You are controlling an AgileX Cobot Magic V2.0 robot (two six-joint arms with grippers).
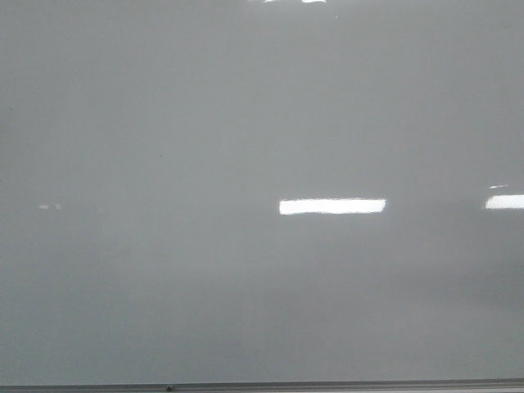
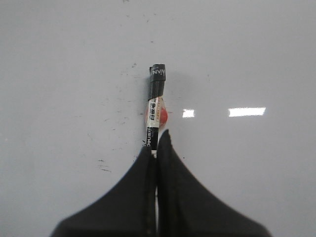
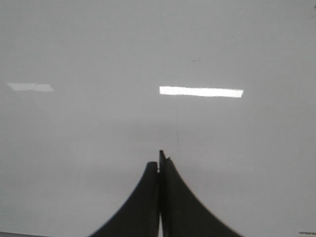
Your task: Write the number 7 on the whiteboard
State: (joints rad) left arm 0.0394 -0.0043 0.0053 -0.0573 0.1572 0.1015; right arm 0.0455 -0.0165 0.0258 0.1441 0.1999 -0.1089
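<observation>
The whiteboard [image 1: 164,123] is a glossy pale grey board that fills the front view, and neither gripper shows there. No number 7 shows on it in any view. In the left wrist view my left gripper [image 2: 157,143] is shut on a black marker [image 2: 157,94] with a white label. The marker points away from the fingers over the whiteboard [image 2: 59,74], with a red-orange patch beside the label. In the right wrist view my right gripper [image 3: 159,160] is shut and empty over the whiteboard [image 3: 74,148].
A thin grey metal edge strip [image 1: 327,385] runs along the board's near edge. Bright rectangular light reflections [image 1: 332,206] lie on the board. Small dark specks and smudges [image 2: 103,165] mark the surface near the left gripper.
</observation>
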